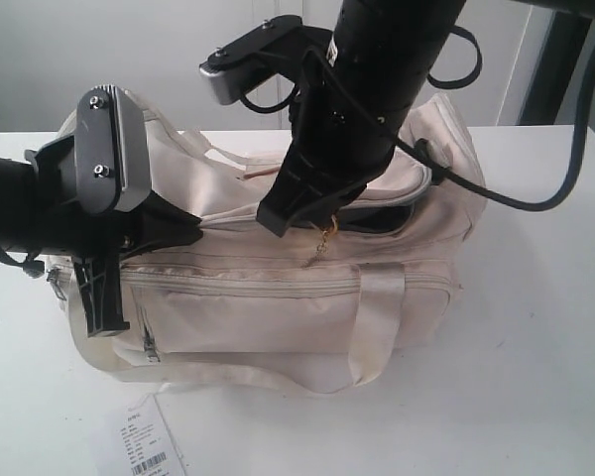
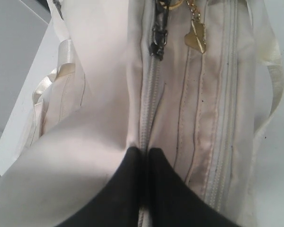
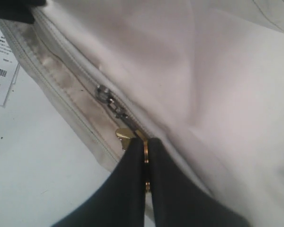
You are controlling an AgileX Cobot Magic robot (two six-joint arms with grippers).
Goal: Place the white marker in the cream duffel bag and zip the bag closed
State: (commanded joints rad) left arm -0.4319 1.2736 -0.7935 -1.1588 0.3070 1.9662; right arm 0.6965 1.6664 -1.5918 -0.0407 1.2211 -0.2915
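Right gripper (image 3: pixel 146 144), seemingly pinching the gold charm (image 3: pixel 124 135) at its tips, may slip if the zipper (image 3: pixel 109 101) of the cream duffel bag (image 1: pixel 278 317) jams.

Duffel bag (image 1: pixel 278 297) on table (image 1: pixel 535 377); tag (image 1: pixel 144 446) before it

White rectangular paper tag (image 1: pixel 144 443) lay on white tabletop (image 1: pixel 535 347) near cream fabric duffel bag (image 1: pixel 278 307): black barcode printed near its lower end, several rows of small black print above. Print too small and blurred to read in exterior view. Right wrist view caught same tag (image 3: pixel 1 71): barcode stripes, tiny text lines, likewise illegible. No wording readable on bag itself.
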